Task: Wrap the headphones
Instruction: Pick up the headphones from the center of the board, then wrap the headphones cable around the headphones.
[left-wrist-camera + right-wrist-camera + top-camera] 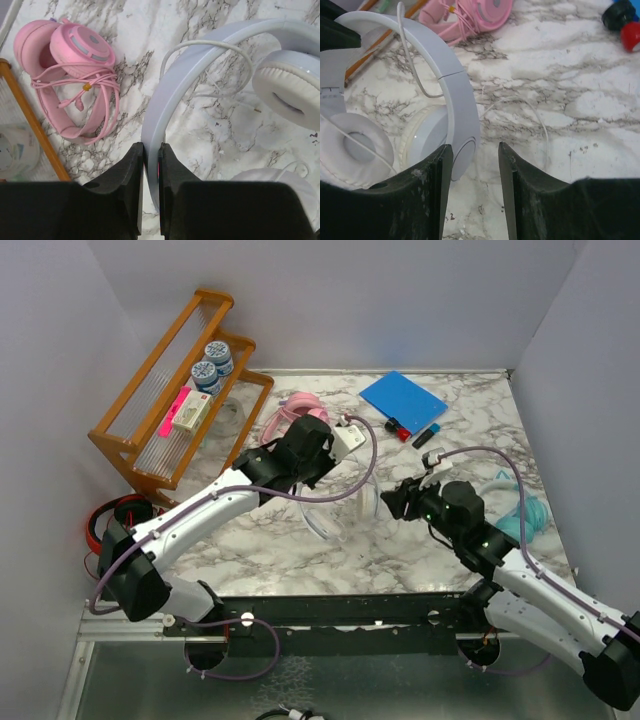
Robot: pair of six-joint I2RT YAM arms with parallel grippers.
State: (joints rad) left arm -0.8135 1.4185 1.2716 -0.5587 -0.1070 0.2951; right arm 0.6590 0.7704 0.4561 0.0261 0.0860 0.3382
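My left gripper (151, 146) is shut on the headband of the white headphones (172, 85) and holds them over the marble table; in the top view it sits at mid-table (322, 472). Their thin white cable (210, 47) loops over the band. My right gripper (474, 147) is open, with the white pair's ear-cup hinge (462, 150) just at its left finger, not gripped. More white cable (543, 131) lies on the table ahead. The pink headphones (70, 55) lie with their cable bundled near the rack. The teal pair (527, 517) lies at the right edge.
A wooden rack (150, 410) with tins and a box stands at the back left. A blue notebook (402, 398) and small red and black items (410, 430) lie at the back. A red-and-black pair (112, 520) lies off the table's left edge.
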